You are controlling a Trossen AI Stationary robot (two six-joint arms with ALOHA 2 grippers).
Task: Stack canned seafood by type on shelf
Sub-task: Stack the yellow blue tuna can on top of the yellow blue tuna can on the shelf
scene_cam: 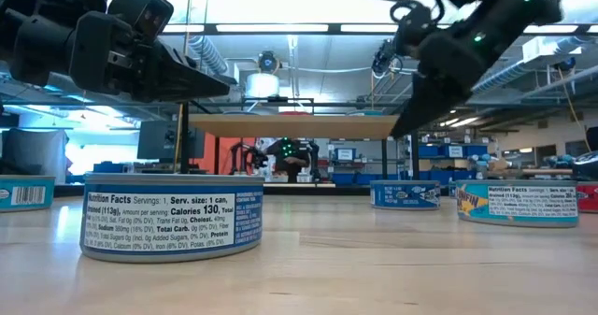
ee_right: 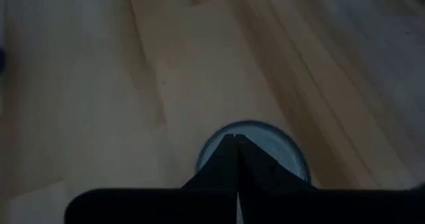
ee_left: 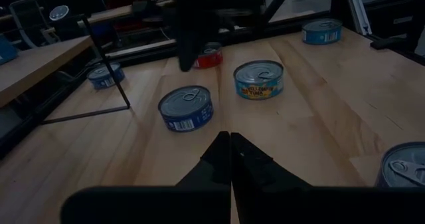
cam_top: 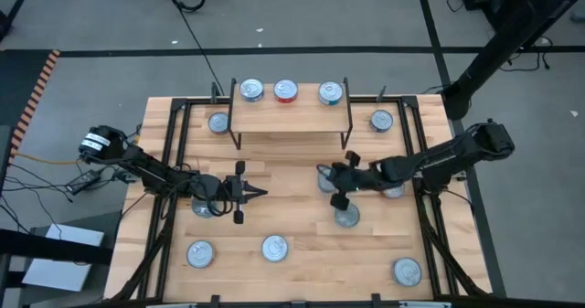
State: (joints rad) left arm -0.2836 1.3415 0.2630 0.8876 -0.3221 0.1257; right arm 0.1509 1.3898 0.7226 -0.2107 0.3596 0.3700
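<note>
Where stacked, three tins [cam_top: 285, 91] atop shelf [cam_top: 291, 116]

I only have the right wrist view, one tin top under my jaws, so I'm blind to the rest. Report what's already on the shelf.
Observer: Three tins stand in a row on the shelf: a blue tin, a red tin and a teal tin.
Operator: Give me the left arm's position.
Observer: The left arm reaches toward the table's middle, jaws shut, holding nothing.
Operator: Count the tins along the edge opposite the shelf.
Observer: Three: left tin, middle tin, right tin.
</note>
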